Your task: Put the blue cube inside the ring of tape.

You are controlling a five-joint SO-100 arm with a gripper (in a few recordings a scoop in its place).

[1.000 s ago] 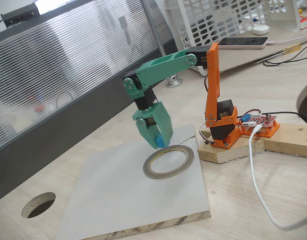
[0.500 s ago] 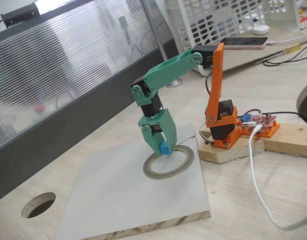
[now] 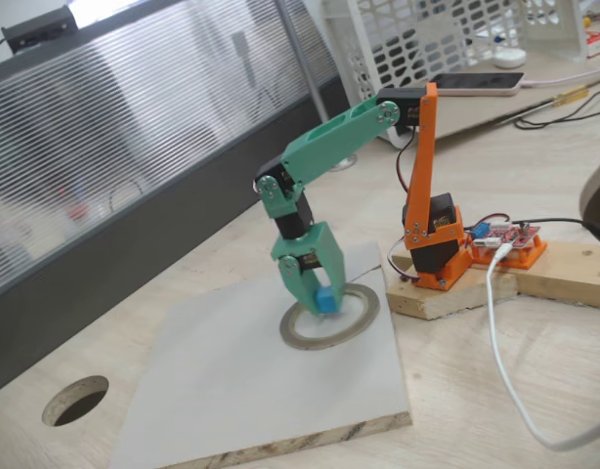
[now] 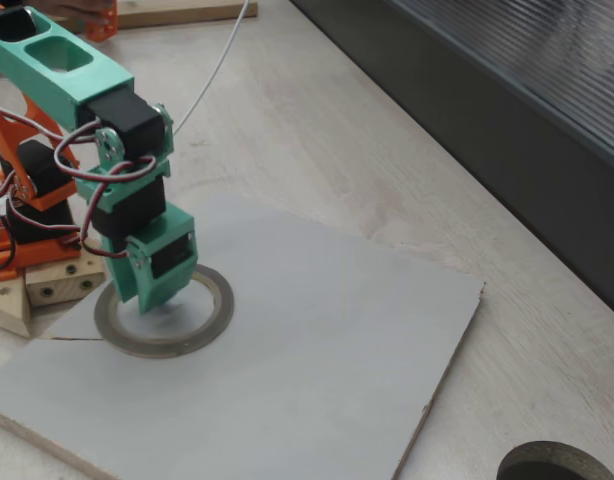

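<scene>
Between the tips of the green two-finger gripper (image 3: 320, 298) sits the small sky-blue cube with plain matte faces (image 3: 324, 300), its flat side and one edge showing in a fixed view. The gripper is closed on the cube, the jaws pointing straight down from the green and orange arm (image 3: 329, 147). Its tips reach into the wide round opening of the flat grey-tan ring of tape (image 3: 331, 318), close to the far-left part of the rim; whether the cube touches the surface inside cannot be told. The ring lies flat on a pale grey rectangular board (image 3: 241, 381) with a raw wood edge, resting on the light wooden table (image 3: 535, 391). From the other side the gripper (image 4: 159, 300) hides the cube, and the ring (image 4: 207, 325) curves out around its tips.
</scene>
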